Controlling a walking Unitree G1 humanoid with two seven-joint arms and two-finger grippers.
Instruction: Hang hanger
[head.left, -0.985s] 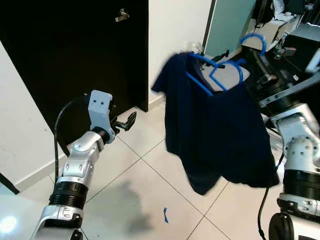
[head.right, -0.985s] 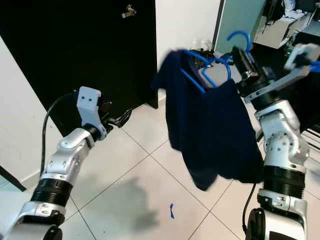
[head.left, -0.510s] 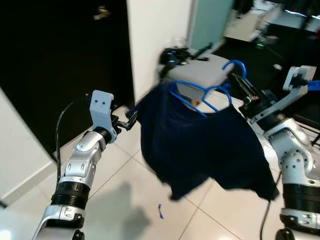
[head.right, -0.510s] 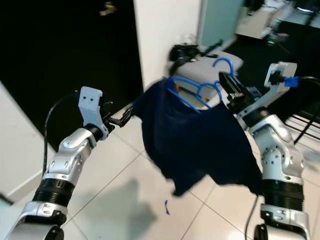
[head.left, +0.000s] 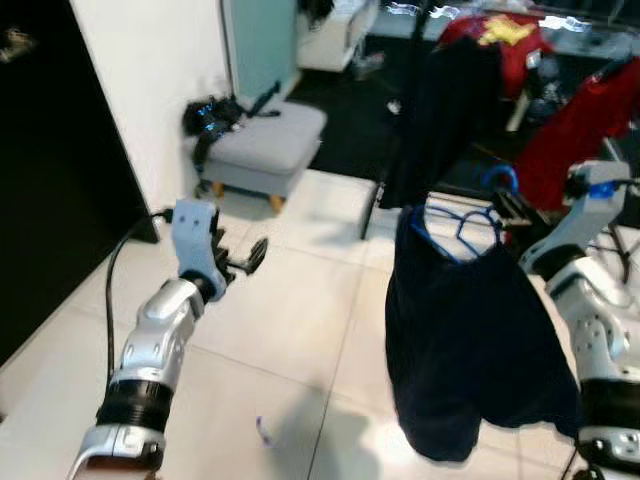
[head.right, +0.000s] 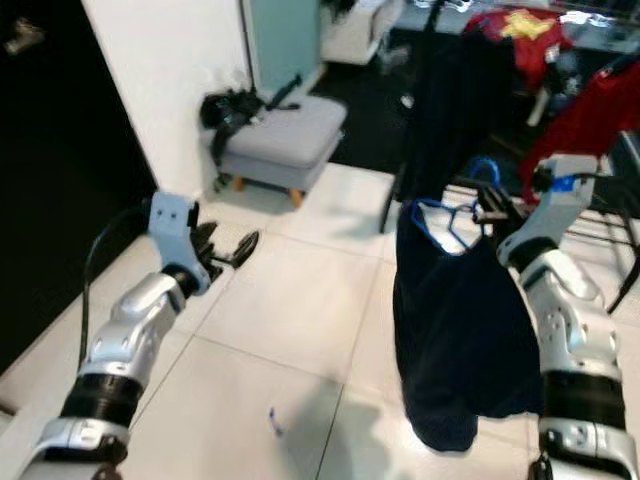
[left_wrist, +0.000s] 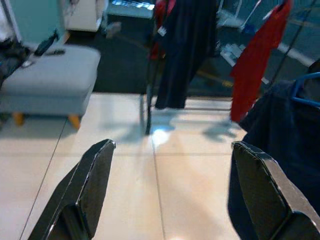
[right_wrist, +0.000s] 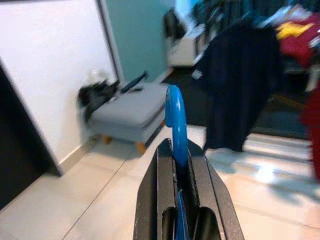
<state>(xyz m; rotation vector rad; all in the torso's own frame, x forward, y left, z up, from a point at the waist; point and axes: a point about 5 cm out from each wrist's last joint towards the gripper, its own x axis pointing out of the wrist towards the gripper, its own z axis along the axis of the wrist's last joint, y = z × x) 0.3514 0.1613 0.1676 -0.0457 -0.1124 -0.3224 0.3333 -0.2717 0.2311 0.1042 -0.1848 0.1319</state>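
Observation:
A blue plastic hanger (head.left: 462, 218) carries a dark navy shirt (head.left: 468, 350) that droops toward the floor on my right. My right gripper (head.left: 510, 203) is shut on the neck of the blue hanger (right_wrist: 175, 116), whose hook rises between the black fingers (right_wrist: 153, 195). My left gripper (head.left: 245, 262) is held out over the tiles at the left, open, with nothing between its fingers (left_wrist: 92, 182). Behind the shirt stands a clothes rack (head.right: 610, 30) with a dark garment (head.left: 440, 110) and red garments (head.left: 585, 125) hanging from it.
A grey padded stool (head.left: 265, 145) with a black bag (head.left: 208, 118) on it stands by the white wall (head.left: 150, 70). A black door (head.left: 45, 180) is at the far left. White floor tiles (head.left: 300, 320) spread ahead, with a small blue scrap (head.left: 262, 430) on them.
The view has swung to the right: the black door slid to the left edge, and the clothes rack and stool came into sight. The shirt hangs lower and further right in view, still held.

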